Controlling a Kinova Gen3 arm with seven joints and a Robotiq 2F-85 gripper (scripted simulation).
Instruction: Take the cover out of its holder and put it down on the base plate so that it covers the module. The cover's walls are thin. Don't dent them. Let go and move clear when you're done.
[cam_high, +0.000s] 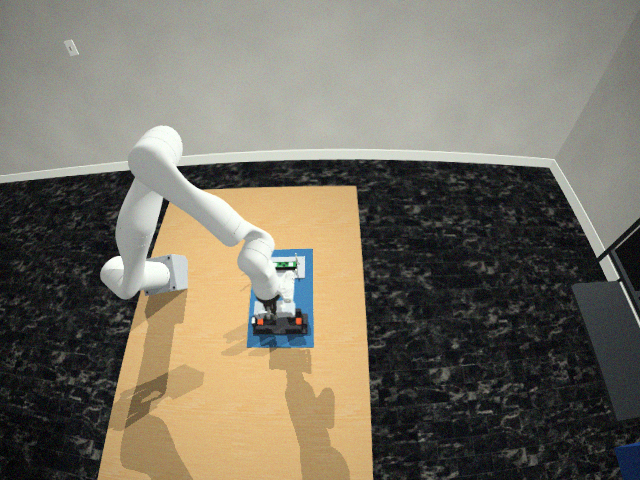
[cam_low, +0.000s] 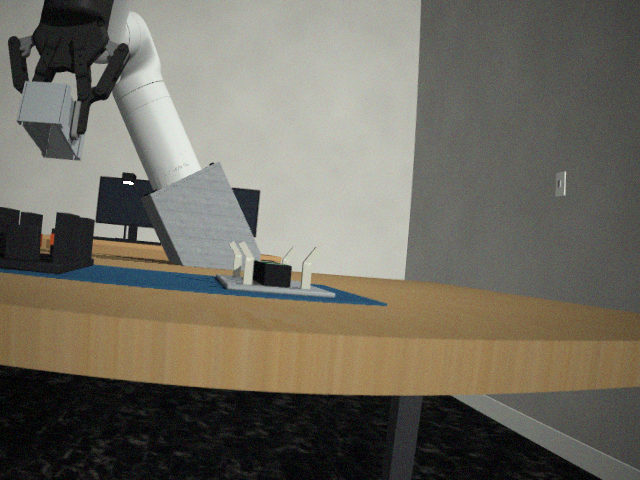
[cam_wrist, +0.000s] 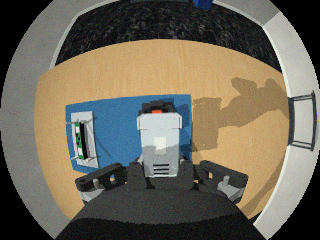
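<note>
My gripper is shut on the grey box-shaped cover and holds it high above the table, slightly tilted. The cover also shows in the wrist view between my fingers, and in the overhead view it is largely hidden by my wrist. The black holder with orange parts stands on the blue mat below it, also seen from above. The grey base plate with white posts carries the dark module; it lies at the mat's far end and at the left of the wrist view.
The blue mat lies on the wooden table. The arm's grey base block stands behind the base plate. A dark monitor is behind the table. The table edge is close to the mat on the right.
</note>
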